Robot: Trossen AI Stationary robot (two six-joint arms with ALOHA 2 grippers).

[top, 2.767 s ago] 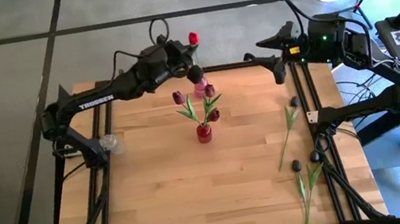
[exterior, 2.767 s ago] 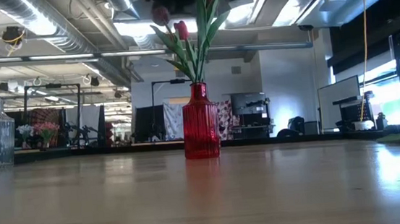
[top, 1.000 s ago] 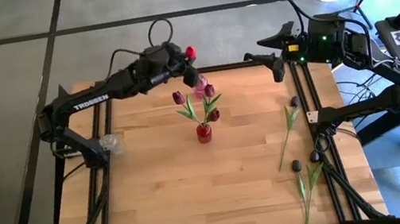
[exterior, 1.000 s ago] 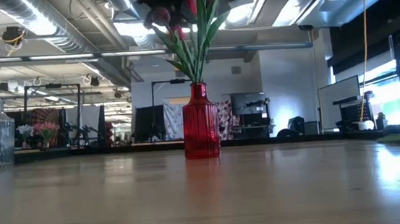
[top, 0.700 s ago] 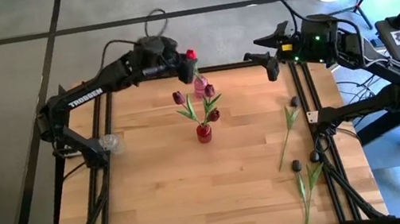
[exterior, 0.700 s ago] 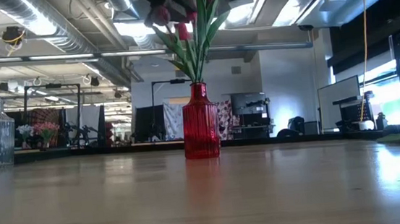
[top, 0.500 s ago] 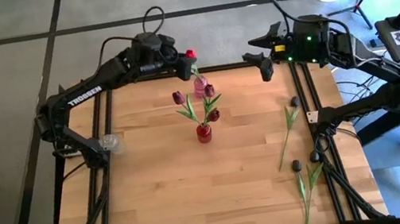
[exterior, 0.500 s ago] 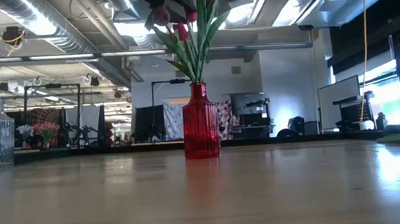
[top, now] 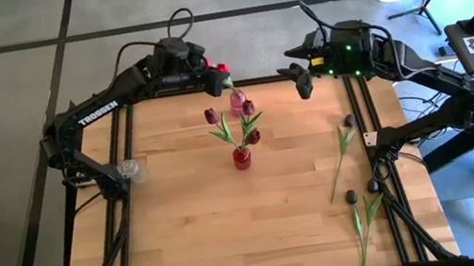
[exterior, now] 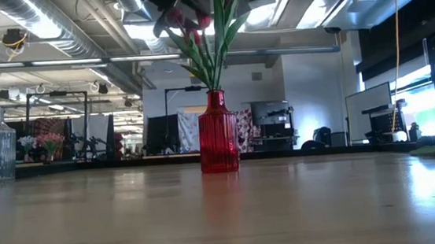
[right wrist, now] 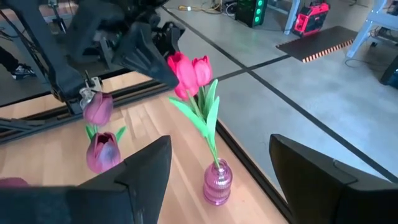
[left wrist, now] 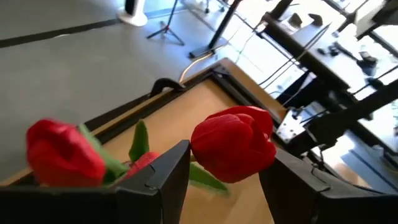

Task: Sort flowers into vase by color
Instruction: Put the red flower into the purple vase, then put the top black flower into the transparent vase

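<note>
- Having let go of a red tulip (top: 223, 68), the left hand (top: 214, 79) is open above the pink vase (top: 238, 106) with the stem already in.
- Right hand (top: 298, 78) waits open and empty at the counter (top: 193, 216) edge.

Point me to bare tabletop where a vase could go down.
Widest bare patch: the table nearer than the red vase, out to the loose tulips on the right. Also free between the clear vase and red vase. Crowded: far edge around the pink vase, under both arms.
</note>
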